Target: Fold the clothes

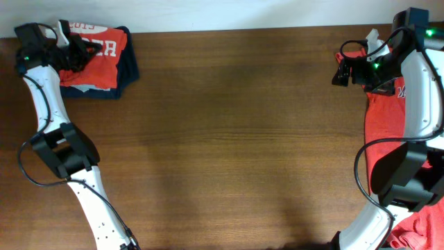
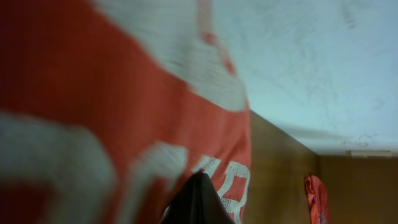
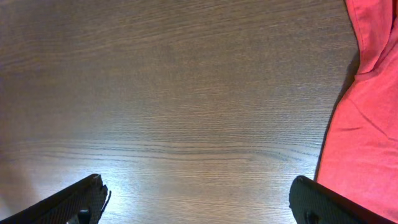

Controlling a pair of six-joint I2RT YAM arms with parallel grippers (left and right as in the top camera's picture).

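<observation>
A folded orange-red T-shirt (image 1: 104, 47) with white lettering lies on top of a stack at the table's far left corner. My left gripper (image 1: 78, 53) rests on it; in the left wrist view its dark fingers (image 2: 196, 200) meet at one tip against the lettered cloth (image 2: 93, 93), shut on it. An unfolded orange-red T-shirt (image 1: 385, 121) lies along the right edge. My right gripper (image 1: 342, 69) is open and empty, high over bare wood just left of that shirt (image 3: 367, 124); its fingers (image 3: 199, 202) are spread wide.
A navy garment (image 1: 129, 75) lies under the folded shirt in the stack. More red cloth (image 1: 424, 229) is bunched at the bottom right corner by the right arm's base. The brown wooden table (image 1: 229, 139) meets a pale wall (image 2: 311, 62) at the back.
</observation>
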